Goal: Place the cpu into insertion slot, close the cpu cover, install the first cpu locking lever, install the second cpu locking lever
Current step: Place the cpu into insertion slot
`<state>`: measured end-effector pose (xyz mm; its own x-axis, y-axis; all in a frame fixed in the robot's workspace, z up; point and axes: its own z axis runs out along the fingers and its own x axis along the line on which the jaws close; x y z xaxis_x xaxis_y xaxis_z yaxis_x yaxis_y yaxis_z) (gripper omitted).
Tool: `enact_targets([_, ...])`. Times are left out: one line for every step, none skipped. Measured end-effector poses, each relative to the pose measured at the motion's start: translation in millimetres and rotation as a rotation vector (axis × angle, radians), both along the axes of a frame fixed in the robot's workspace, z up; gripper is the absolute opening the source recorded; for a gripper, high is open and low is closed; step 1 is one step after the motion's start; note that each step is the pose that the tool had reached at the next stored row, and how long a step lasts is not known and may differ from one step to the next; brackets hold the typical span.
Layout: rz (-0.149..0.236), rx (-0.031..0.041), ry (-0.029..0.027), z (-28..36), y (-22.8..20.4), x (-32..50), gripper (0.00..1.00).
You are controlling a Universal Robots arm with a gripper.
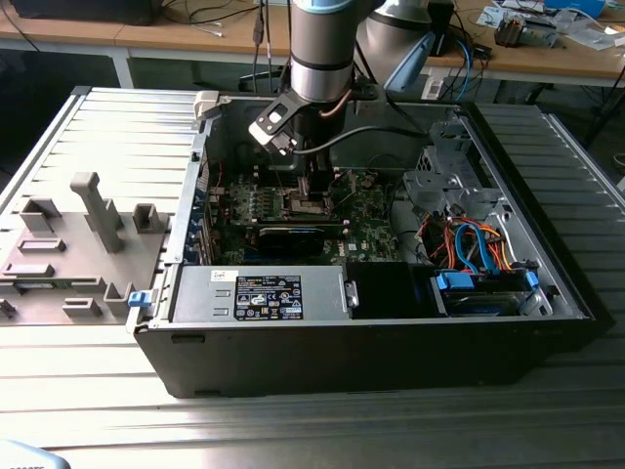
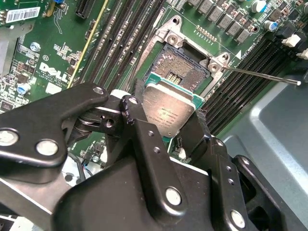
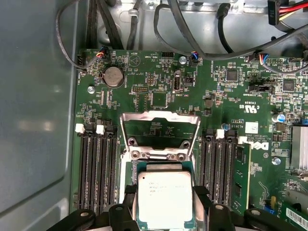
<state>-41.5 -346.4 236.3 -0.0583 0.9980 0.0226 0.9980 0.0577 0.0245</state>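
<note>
My gripper (image 2: 168, 107) is shut on the cpu (image 2: 166, 115), a flat square chip with a silvery top pinched by its edges between the two black fingers. The chip hangs tilted just above and partly over the insertion slot (image 2: 185, 67), a dark square socket with a silver rim on the green motherboard (image 2: 53, 57). In the first wrist view the cpu (image 3: 165, 202) sits in the gripper (image 3: 165, 192), in front of the cpu cover (image 3: 159, 115), which stands raised. A thin metal locking lever (image 2: 260, 74) sticks out beside the socket. In the exterior view the gripper (image 1: 314, 191) is down inside the case.
Long black memory slots (image 3: 96, 168) flank the socket on both sides. The open computer case (image 1: 391, 322) holds a power supply (image 1: 259, 293) at the front and a drive cage with coloured cables (image 1: 479, 244) on the exterior view's right. A grey fixture tray (image 1: 68, 254) lies to the left.
</note>
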Motion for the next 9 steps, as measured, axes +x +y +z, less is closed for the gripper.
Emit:
enact_targets([0.000, 0.0000, -0.0001, -1.5, 0.0, 0.0, 0.55])
enact_targets([0.000, 0.0000, 0.0000, -3.3, 0.0, 0.0, 0.55])
enact_targets([0.000, 0.0000, 0.0000, -5.2, 0.0, -0.7, 0.55])
enact_targets([-0.007, -0.0021, -0.0001, -10.9, 0.0, -7.7, 0.55])
enact_targets([-0.027, -0.0053, 0.0000, -15.0, 0.0, -9.6, 0.55])
enact_targets([-0.038, -0.0058, 0.0000, -16.9, 0.0, -9.6, 0.55])
enact_targets([-0.046, -0.0059, 0.0001, -18.5, 0.0, -9.6, 0.55])
enact_targets([-0.051, -0.0058, 0.0000, -19.5, 0.0, -9.6, 0.55])
enact_targets([-0.056, -0.0059, 0.0001, -20.9, 0.0, -9.7, 0.55])
